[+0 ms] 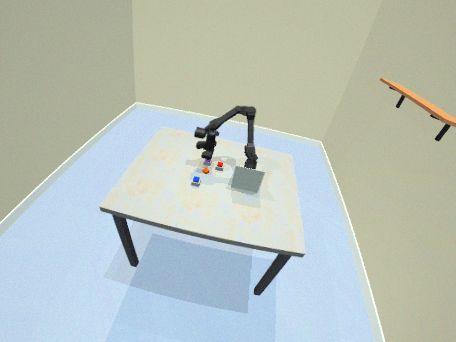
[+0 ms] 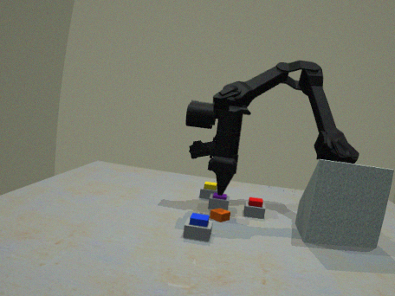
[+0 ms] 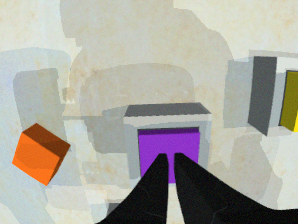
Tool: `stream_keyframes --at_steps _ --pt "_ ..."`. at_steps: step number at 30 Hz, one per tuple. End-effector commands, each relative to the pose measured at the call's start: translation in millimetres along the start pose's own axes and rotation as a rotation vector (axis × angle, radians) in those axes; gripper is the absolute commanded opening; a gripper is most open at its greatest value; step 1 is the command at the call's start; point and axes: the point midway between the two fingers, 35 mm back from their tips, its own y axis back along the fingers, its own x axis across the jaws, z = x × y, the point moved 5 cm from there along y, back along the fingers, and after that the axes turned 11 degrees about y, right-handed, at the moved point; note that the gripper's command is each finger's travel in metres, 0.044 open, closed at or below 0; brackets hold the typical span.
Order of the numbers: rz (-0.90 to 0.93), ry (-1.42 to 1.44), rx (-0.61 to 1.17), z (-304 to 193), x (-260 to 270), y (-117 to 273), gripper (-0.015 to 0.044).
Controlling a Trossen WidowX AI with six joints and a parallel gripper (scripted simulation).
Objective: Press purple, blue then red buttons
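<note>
Purple button directly under tips of narrow, empty pincer.

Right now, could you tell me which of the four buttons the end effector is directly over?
The purple button: the shut end effector has its tip right at its cap, while the yellow, red and blue buttons stand apart.

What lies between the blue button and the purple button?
The orange block sits between the blue button and the purple button, slightly off the line; the exterior view shows it.
</note>
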Motion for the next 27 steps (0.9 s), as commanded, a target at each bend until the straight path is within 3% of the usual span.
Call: stream_keyframes --at_steps 1,13,18,22,27 --pt "-0.002 0.007 0.001 0 0 -1 0.0020" --pt "0.000 0.007 0.001 0 1 35 0.0020" --pt "0.003 0.008 0.001 1 1 91 0.0020" --pt "0.003 0.008 0.001 0 1 94 0.0020" --pt "0.018 0.010 -0.006 30 48 98 0.0020"
